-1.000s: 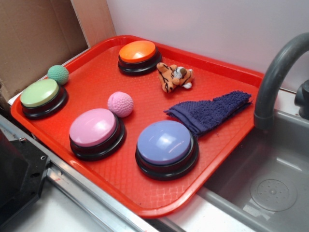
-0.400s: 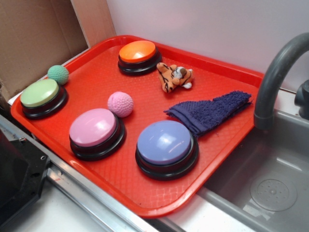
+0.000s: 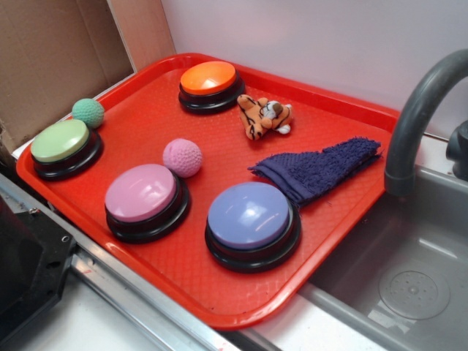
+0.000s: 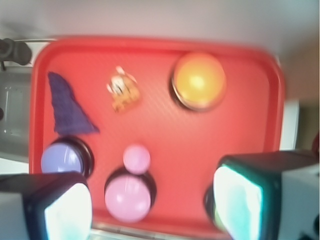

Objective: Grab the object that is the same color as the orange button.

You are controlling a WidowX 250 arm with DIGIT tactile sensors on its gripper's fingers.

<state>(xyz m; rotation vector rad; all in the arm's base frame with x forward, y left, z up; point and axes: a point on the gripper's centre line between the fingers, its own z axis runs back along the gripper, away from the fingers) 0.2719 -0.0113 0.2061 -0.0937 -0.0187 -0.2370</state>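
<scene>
orange tiger [image 3: 265, 115] lies beside orange button [image 3: 210, 85]; hand [image 4: 150, 207] seemingly open above.

One red tray [image 3: 344, 212]; four dome buttons: orange button [image 3: 209, 77], green [image 3: 60, 140], pink [image 3: 141, 192], purple [image 3: 249, 214]; two knobbly balls: pink [image 3: 182, 157], green [image 3: 88, 112]; one plush tiger [image 3: 264, 115]; one dark blue cloth [image 3: 318, 170]

Only the wrist view shows the robot's two-fingered black-and-grey gripper [image 4: 152, 210], blurred. Each blocky finger [image 4: 60, 207] has a dark black frame and a pale, faintly teal-white inner pad; the right one adjoins a light grey housing.
</scene>
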